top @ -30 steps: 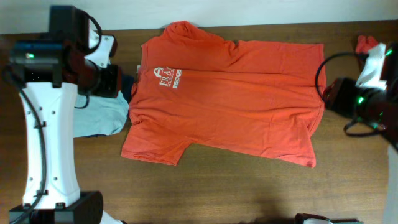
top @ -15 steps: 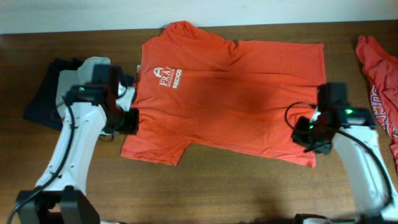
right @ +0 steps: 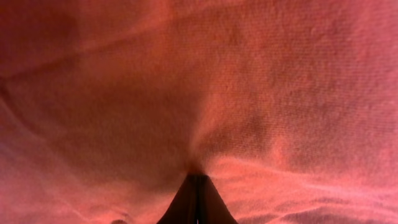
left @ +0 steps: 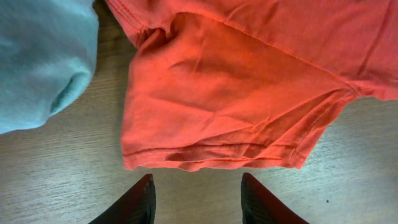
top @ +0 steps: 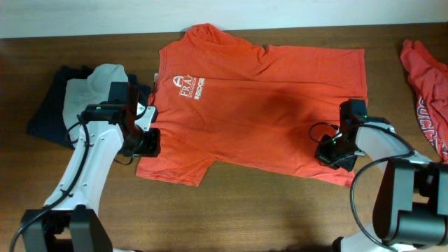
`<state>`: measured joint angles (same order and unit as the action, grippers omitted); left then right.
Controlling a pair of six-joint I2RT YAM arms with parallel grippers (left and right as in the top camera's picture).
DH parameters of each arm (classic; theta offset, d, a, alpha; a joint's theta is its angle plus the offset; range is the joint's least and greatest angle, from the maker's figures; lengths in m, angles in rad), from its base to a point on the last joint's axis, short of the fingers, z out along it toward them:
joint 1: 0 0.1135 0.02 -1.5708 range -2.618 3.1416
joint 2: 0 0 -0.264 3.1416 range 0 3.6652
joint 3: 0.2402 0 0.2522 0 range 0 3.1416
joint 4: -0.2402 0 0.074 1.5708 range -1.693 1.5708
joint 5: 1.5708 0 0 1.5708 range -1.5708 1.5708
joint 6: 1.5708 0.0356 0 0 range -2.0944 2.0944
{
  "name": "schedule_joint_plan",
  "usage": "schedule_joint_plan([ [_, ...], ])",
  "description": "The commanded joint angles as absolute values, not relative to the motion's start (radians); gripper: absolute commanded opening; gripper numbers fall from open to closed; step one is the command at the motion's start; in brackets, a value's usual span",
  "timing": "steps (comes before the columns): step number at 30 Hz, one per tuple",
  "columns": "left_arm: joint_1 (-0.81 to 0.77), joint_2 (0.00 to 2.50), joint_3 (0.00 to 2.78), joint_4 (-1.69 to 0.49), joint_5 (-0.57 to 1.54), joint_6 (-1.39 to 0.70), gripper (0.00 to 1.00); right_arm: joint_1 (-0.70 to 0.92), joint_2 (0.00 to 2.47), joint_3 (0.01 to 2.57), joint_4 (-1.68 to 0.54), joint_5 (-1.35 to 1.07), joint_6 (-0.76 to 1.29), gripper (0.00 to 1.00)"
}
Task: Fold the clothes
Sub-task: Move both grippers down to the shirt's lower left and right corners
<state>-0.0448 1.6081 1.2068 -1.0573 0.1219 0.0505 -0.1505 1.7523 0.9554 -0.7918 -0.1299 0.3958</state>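
Note:
An orange-red T-shirt (top: pixel 266 105) lies spread flat across the table, its white lettering (top: pixel 189 87) toward the left. My left gripper (top: pixel 148 142) is low over the wood just off the hem of the near sleeve (left: pixel 224 106). In the left wrist view that gripper (left: pixel 198 190) stands open, with bare wood between its fingers. My right gripper (top: pixel 330 152) rests on the shirt near its lower right corner. In the right wrist view the right gripper (right: pixel 198 177) is shut, pinching a small peak of the orange fabric (right: pixel 249 93). A second orange-red shirt (top: pixel 427 77) lies crumpled at the right edge.
A pale grey-blue garment (top: pixel 94 87) lies on a dark navy one (top: pixel 49 108) at the left, close to my left arm; its rounded edge (left: pixel 43 62) shows in the left wrist view. Brown wooden tabletop (top: pixel 266 210) runs along the front.
Both arms have come down from the table's sides to the shirt. The right gripper closed onto the fabric near the lower right corner. The left gripper settled, open, at the near sleeve hem.

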Motion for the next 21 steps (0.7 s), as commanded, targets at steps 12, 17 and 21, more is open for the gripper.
schedule_joint_plan([
  [12, -0.044, 1.584, 1.205, -1.058, 0.134, 0.038, 0.44, -0.131, 1.697, 0.837, -0.918, -0.123, 0.374, 0.04],
  [17, -0.044, 1.584, 1.205, -1.059, 0.134, 0.038, 0.49, -0.156, 1.562, 0.861, -0.87, -0.12, 0.373, 0.04],
  [21, -0.044, 1.584, 1.205, -1.063, 0.137, 0.038, 0.62, -0.209, 1.488, 0.875, -0.883, -0.125, 0.376, 0.16],
])
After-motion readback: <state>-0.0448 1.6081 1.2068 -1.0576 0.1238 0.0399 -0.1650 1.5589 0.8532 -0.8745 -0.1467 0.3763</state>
